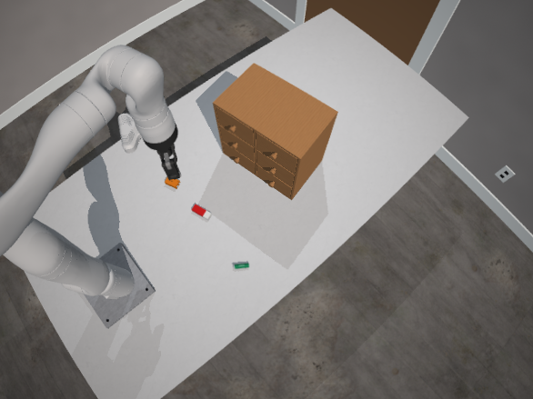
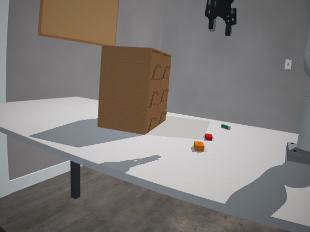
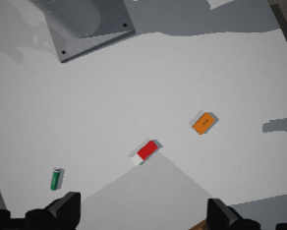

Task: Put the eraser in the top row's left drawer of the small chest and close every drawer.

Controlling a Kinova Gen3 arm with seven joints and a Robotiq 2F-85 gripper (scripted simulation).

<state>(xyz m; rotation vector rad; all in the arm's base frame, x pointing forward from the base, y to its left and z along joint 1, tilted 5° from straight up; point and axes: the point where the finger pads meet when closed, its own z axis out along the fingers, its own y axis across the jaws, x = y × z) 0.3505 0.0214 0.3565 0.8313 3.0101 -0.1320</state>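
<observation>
1. Gripper (image 2: 220,30) hangs high in the upper right of the exterior view, well above the table (image 2: 164,168); jaws spread wide, nothing between them.
2. Eraser (image 1: 201,211), red with a white end, lies flat on the table just left of centre in the top view, apart from the chest (image 1: 277,108).
3. Chest sits at centre of the top view, six drawers in two columns, all fronts flush and pushed in.
4. Orange block (image 1: 172,182) lies upper left of the eraser, partly under the gripper in the top view.
5. Green cylinder (image 1: 240,265) lies lower right of the eraser, well apart from it.
6. Wrist view: eraser (image 3: 144,150) at centre, orange block (image 3: 202,123) to its right, green cylinder (image 3: 57,179) at lower left.
7. Arm's base plate (image 1: 136,272) sits lower left in the top view.
</observation>
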